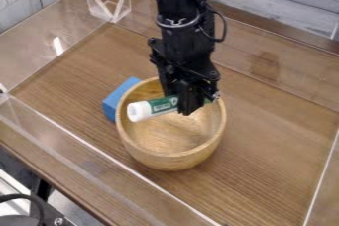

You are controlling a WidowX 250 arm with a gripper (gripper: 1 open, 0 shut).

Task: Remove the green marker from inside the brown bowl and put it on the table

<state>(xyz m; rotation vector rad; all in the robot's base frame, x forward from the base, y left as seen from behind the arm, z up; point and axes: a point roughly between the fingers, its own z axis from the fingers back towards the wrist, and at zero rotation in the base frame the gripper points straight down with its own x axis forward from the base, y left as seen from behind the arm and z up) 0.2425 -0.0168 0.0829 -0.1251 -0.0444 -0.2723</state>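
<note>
Camera view: one black robot arm (179, 17) reaches down from the top of the picture into the middle of the scene.
Gripper: the gripper (185, 103) points straight down, its jaws are closed on the green marker (153, 108).
Green marker: it lies almost level in the grip, the green end is between the jaws and the white end points to the left. It is at the height of the bowl's rim, over the back left part of the bowl. I cannot tell if it touches the rim.
Brown bowl: the brown bowl (172, 146) stands directly under the gripper; the visible part of its inside is bare wood.
Blue block: a blue block (119, 96) lies just beside the bowl, on its left back side.
Table: the table (272, 101) is dark wood, and the clear walls (59, 136) enclose it.
</note>
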